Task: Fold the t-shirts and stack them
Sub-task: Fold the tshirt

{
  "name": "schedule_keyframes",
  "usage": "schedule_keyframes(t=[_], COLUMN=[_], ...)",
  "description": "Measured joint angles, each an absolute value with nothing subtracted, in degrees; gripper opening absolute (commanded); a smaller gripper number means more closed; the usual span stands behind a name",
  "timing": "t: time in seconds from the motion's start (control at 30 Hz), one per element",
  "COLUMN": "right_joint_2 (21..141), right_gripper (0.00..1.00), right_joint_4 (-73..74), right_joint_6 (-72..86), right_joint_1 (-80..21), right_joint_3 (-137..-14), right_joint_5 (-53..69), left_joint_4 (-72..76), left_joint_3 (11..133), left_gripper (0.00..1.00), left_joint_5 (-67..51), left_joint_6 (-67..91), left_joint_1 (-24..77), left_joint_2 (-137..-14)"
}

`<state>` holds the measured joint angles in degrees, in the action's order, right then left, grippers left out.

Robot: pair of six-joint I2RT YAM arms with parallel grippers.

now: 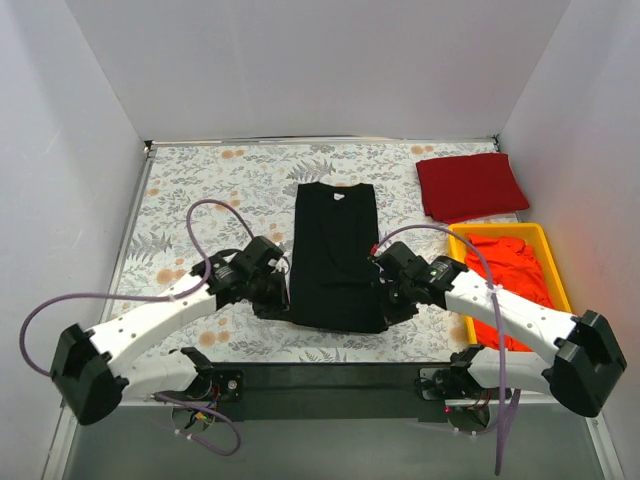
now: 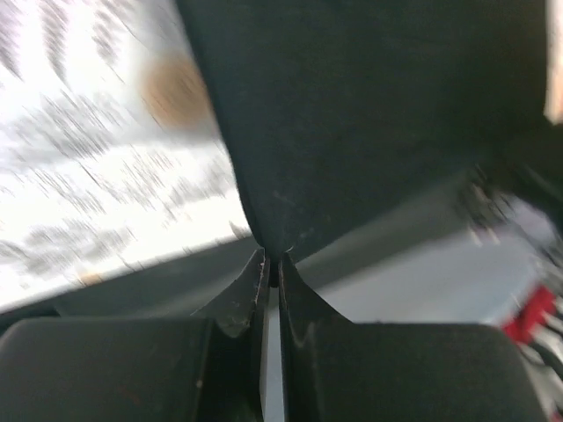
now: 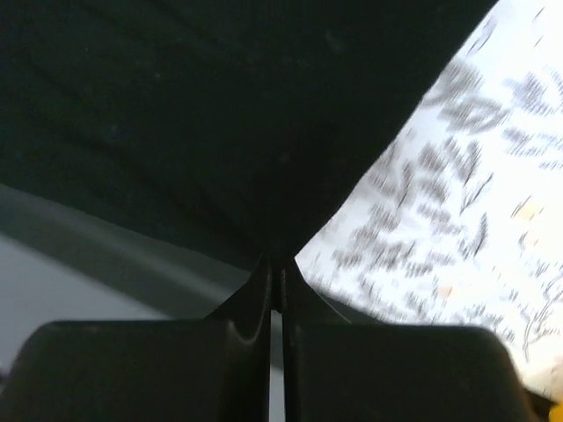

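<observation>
Three t-shirts show from above: the black t-shirt lies folded narrow at the middle of the surface, a dark red t-shirt far right, an orange-red t-shirt in the yellow bin. The left gripper and right gripper sit at the black t-shirt's near corners. Left wrist view: jaws closed, pinching black cloth. Right wrist view: the same.
</observation>
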<state>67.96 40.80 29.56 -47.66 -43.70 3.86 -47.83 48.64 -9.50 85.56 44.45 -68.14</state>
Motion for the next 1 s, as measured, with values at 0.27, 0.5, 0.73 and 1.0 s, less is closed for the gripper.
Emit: schedule_keyframes(t=[0.27, 0.5, 0.73, 1.0], right_joint_2=[61.19, 65.04, 76.53, 86.98], right_gripper=[0.01, 0.01, 0.01, 0.01], right_joint_4=[56.36, 64.99, 67.29, 65.39], right_joint_6=[29.32, 26.46, 18.98, 10.02], right_joint_1=[-47.77, -47.68, -42.83, -31.66], right_joint_3=[-51.62, -66.63, -79.72, -90.3], right_joint_5=[12.51, 11.53, 7.81, 10.28], left_joint_4=[-54.98, -60.07, -57.95, -47.53], left_joint_3=[46.61, 53.76, 59.66, 64.29], left_gripper=[0.0, 0.0, 0.0, 0.0], left_joint_5=[-19.55, -15.86, -1.89, 4.05], left_joint_6=[89.62, 91.42, 92.07, 86.37], left_joint_1=[46.5, 46.63, 45.69, 35.57], left_joint_2=[-53.84, -55.22, -63.68, -73.21])
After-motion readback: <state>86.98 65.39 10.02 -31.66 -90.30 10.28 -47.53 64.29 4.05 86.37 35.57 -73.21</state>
